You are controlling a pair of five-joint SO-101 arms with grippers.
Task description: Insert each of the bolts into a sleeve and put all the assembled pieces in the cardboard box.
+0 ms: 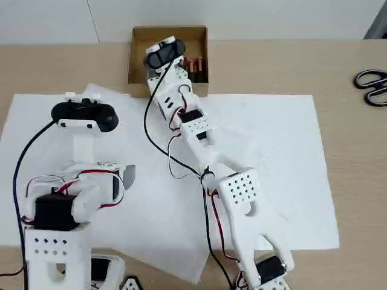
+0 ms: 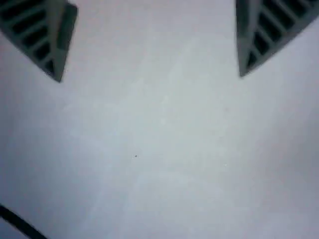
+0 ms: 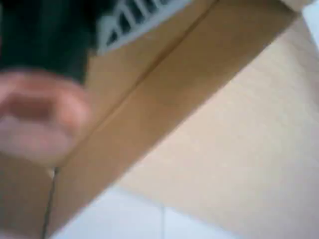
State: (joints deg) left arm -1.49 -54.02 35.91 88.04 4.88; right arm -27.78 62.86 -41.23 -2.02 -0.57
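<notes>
Your right tool (image 1: 156, 71) sits at the cardboard box (image 1: 139, 41).
You cannot tell its grip, perhaps on that pink blur (image 3: 40, 114); left tool (image 2: 149, 74) spread wide above paper (image 1: 272, 139).

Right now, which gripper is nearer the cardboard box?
Right. The right gripper is right at the cardboard box, over its near part; the left gripper hangs over the white paper, apart from the box.
</notes>
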